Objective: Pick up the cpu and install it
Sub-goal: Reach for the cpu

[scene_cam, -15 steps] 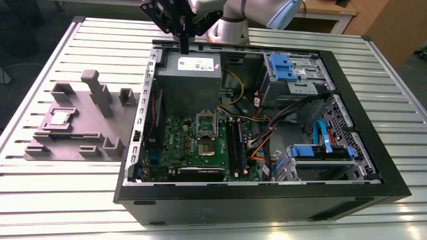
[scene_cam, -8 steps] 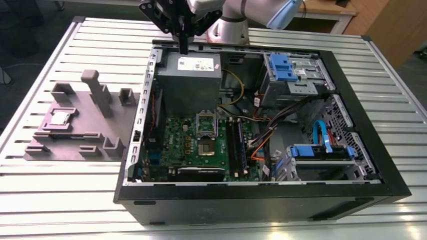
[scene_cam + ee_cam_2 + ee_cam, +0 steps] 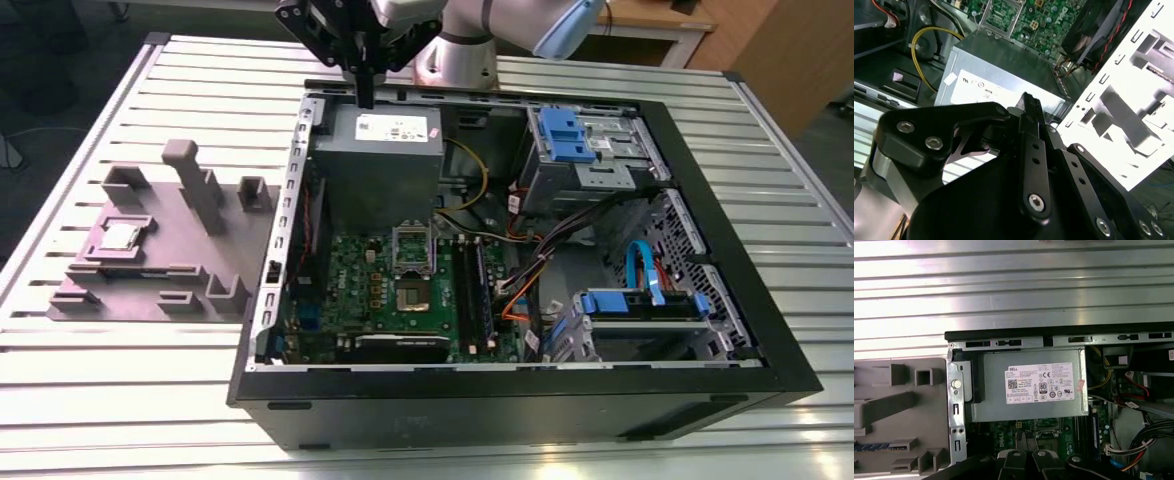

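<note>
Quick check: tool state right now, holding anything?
Tool: closed, holding nothing; the cpu lies on the purple-grey tray.

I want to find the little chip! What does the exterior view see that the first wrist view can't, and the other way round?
Exterior view's own: the cpu, lying in the purple-grey tray, plus the blue drive brackets and the robot arm.
First wrist view's own: the row of slots along the case's black edge.
Shared: the grey box with the white label, the tray, the green board and the hand, which hangs by that box's far end.
</note>
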`<state>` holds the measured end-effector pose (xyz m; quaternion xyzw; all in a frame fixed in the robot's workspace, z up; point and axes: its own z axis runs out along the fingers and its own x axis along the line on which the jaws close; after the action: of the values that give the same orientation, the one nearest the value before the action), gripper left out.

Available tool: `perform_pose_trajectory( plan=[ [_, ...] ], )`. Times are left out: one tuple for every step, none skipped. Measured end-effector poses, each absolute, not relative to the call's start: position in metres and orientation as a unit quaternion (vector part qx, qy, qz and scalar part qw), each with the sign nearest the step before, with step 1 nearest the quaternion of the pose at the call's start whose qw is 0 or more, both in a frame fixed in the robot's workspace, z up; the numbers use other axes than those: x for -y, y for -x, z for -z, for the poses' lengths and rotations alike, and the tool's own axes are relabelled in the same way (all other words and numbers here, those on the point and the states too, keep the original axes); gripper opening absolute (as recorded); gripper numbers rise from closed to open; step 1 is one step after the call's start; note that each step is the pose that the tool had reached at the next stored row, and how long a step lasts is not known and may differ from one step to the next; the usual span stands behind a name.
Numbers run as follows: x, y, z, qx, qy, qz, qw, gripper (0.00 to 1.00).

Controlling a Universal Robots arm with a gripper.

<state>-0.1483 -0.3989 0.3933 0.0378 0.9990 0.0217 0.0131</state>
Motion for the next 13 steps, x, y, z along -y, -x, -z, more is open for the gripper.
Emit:
perform_pose_trajectory(
  plan=[
    [0.399, 0.148, -0.393, -0.999, -0.038, -0.022, 0.013, 0.11],
    [0.399, 0.149, -0.393, -0.999, -0.038, -0.022, 0.013, 0.11],
    [0.399, 0.149, -0.393, -0.999, -0.038, -0.022, 0.013, 0.11],
    [0.399, 0.149, -0.393, -0.999, -0.038, -0.022, 0.013, 0.11],
    [0.399, 0.149, -0.393, -0.999, -0.038, -0.022, 0.013, 0.11],
    [0.399, 0.151, -0.393, -0.999, -0.038, -0.022, 0.013, 0.11],
    [0.399, 0.153, -0.393, -0.999, -0.038, -0.022, 0.013, 0.11],
    [0.399, 0.153, -0.393, -0.999, -0.038, -0.022, 0.013, 0.11],
    [0.399, 0.153, -0.393, -0.999, -0.038, -0.022, 0.013, 0.11],
    [0.399, 0.153, -0.393, -0.999, -0.038, -0.022, 0.013, 0.11],
    [0.399, 0.153, -0.393, -0.999, -0.038, -0.022, 0.013, 0.11],
    [0.399, 0.154, -0.393, -0.999, -0.038, -0.022, 0.013, 0.11],
    [0.399, 0.161, -0.393, -0.999, -0.038, -0.022, 0.013, 0.11]
  ],
)
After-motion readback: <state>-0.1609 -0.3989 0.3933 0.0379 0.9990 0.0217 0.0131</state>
